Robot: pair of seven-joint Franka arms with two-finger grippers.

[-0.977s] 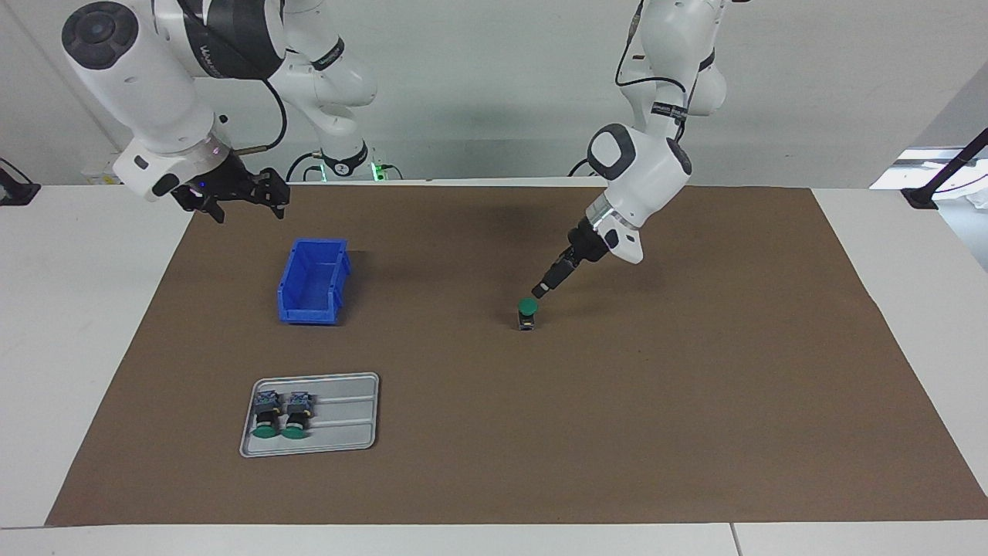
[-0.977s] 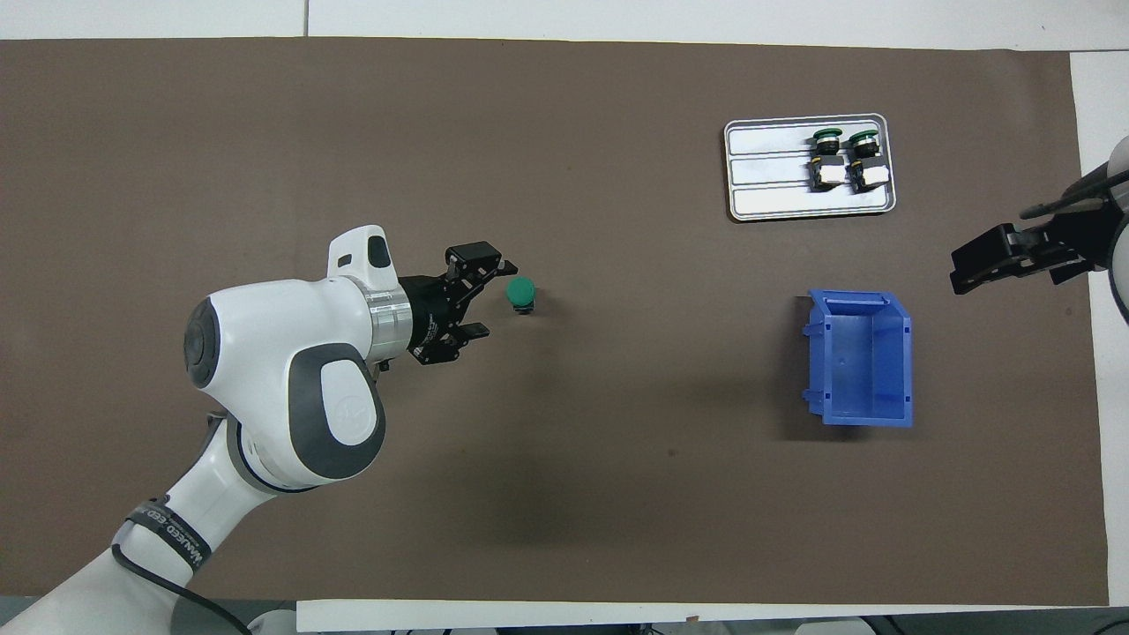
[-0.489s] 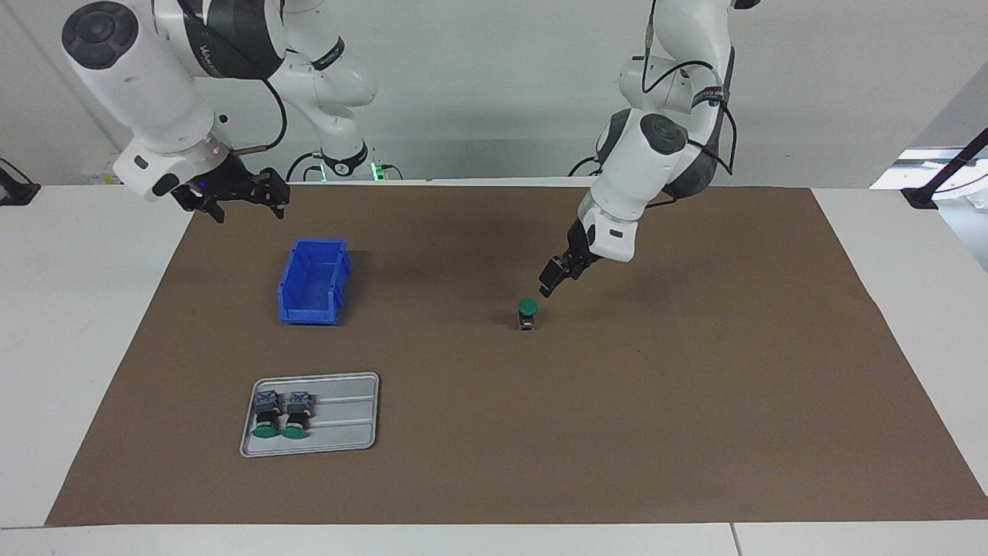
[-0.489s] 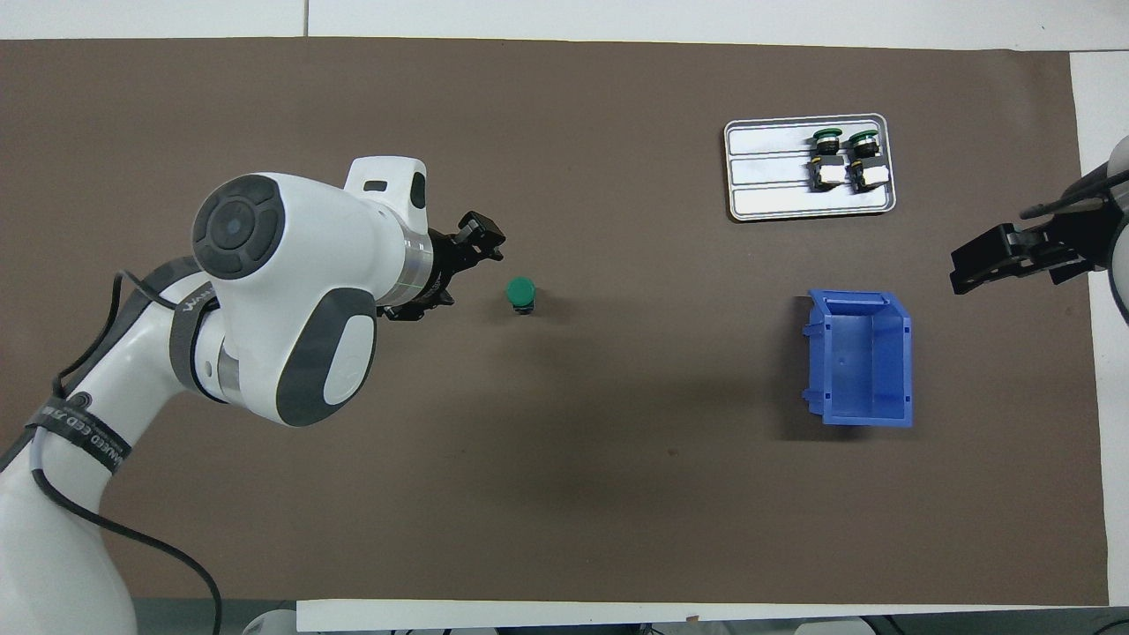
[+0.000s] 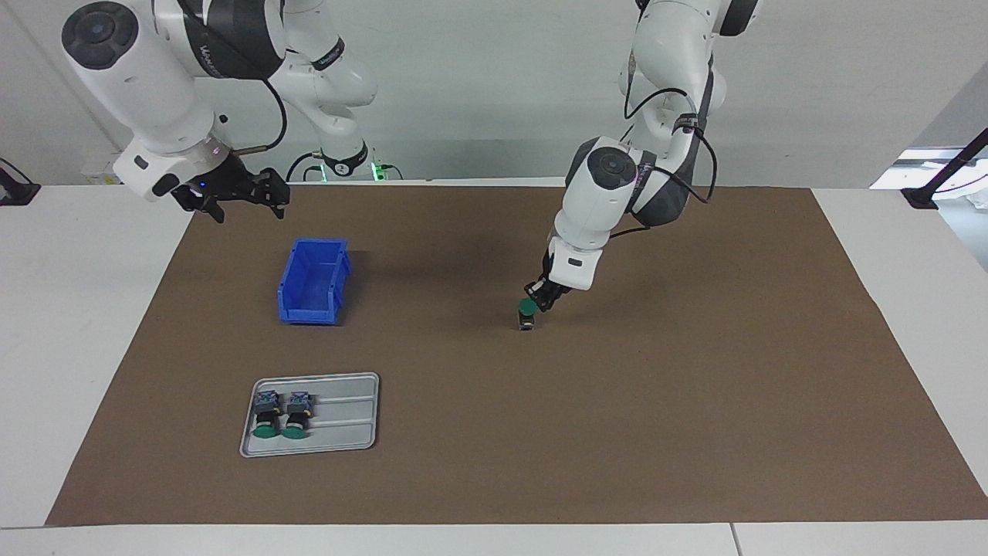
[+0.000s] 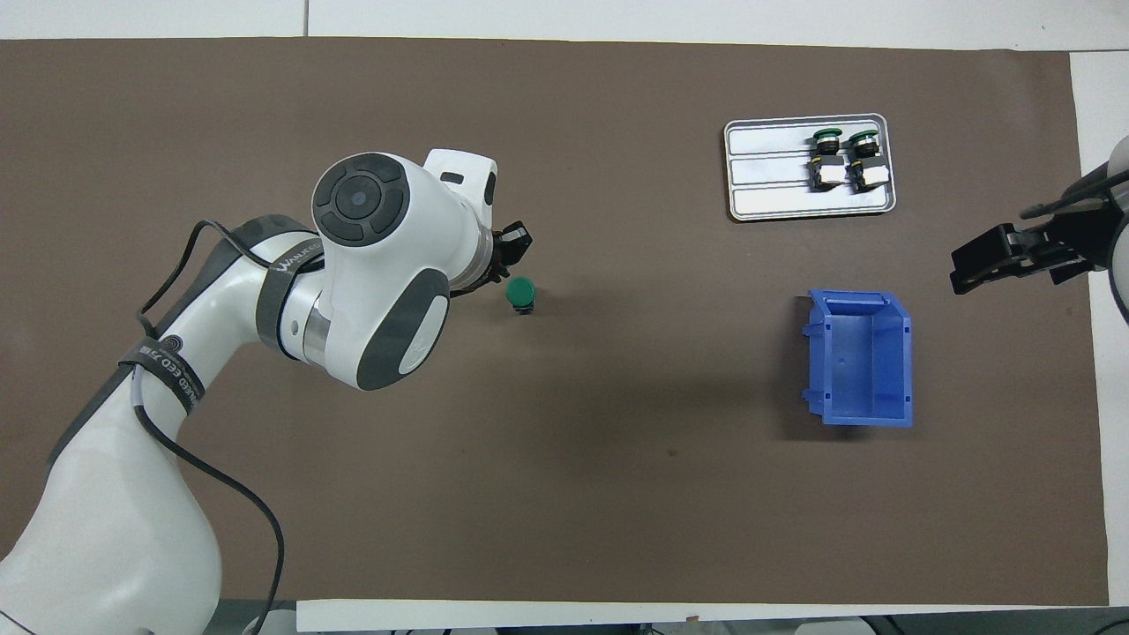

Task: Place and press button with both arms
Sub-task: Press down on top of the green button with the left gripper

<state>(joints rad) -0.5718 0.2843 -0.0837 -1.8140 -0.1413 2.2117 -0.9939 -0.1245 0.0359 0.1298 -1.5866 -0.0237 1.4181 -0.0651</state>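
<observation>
The button [image 5: 527, 312] stands upright on the brown mat near the middle, green cap up; it also shows in the overhead view [image 6: 520, 293]. My left gripper [image 5: 542, 296] points down beside the cap, close to it; I cannot tell if it touches. In the overhead view the left gripper [image 6: 510, 254] is mostly hidden under its white wrist. My right gripper [image 5: 251, 208] waits, open and empty, above the mat's edge at the right arm's end; it also shows in the overhead view [image 6: 963, 269].
A blue bin [image 5: 312, 282] [image 6: 860, 362] sits on the mat toward the right arm's end. A grey tray [image 5: 347, 421] [image 6: 763, 181], farther from the robots, holds two identical green-capped switches [image 5: 275, 414] [image 6: 845, 159] lying on their sides.
The left arm has swung its wrist up and over, and its gripper has come down a little beside the cap. The button and the right arm have not moved.
</observation>
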